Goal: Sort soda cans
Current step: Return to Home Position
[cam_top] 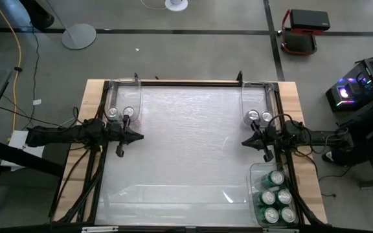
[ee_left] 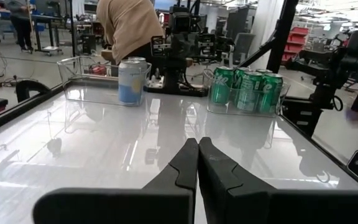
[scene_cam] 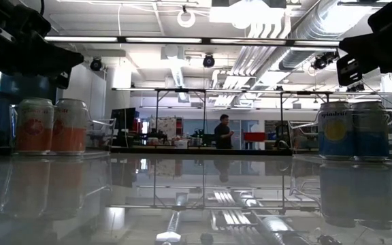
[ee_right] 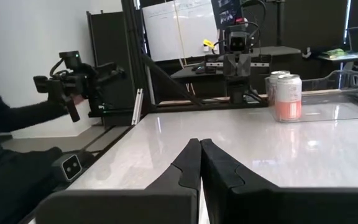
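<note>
Five green cans (cam_top: 283, 196) fill one bin (cam_top: 252, 171) — left end effector (cam_top: 140, 136), right end effector (cam_top: 245, 141) both closed.

Two black arms (cam_top: 63, 134), tapered matte black end effector fingers (ee_left: 182, 171)

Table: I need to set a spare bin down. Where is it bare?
Bare: the wide middle between the left gripper and right gripper, down to the bottom-left corner. Crowded: the bottom-right bin, full of green cans.
</note>
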Robot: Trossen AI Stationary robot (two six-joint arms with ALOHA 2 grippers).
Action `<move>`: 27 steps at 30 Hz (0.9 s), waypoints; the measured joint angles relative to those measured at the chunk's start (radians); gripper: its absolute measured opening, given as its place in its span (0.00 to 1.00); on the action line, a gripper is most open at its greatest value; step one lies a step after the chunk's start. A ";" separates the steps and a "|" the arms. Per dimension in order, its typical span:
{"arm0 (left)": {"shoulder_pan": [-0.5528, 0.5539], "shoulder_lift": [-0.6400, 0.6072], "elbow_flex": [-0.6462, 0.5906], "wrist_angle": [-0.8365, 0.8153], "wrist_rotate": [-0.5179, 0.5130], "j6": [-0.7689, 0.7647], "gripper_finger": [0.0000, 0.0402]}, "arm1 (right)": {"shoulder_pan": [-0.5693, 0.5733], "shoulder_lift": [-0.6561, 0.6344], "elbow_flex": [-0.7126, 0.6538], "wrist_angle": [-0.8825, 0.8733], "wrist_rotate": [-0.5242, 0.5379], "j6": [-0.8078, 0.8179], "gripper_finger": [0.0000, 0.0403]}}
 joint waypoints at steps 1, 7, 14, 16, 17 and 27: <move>0.000 0.000 0.000 0.000 0.000 0.001 0.00 | 0.000 0.000 0.000 0.000 0.000 0.000 0.00; 0.000 0.000 0.000 0.000 0.000 0.000 0.00 | 0.000 0.000 0.000 -0.001 0.000 0.000 0.00; -0.005 -0.013 0.000 0.000 -0.001 0.000 0.00 | 0.000 0.000 0.001 -0.002 0.001 0.000 0.00; -0.003 -0.025 0.000 0.001 -0.001 0.000 0.00 | 0.000 0.000 0.001 -0.002 0.001 0.000 0.00; 0.002 -0.034 0.000 0.000 -0.002 0.000 0.00 | 0.000 0.000 0.001 -0.002 0.001 0.000 0.00; 0.018 -0.056 -0.001 0.005 -0.003 0.001 0.00 | 0.000 0.000 0.001 -0.002 0.003 0.000 0.00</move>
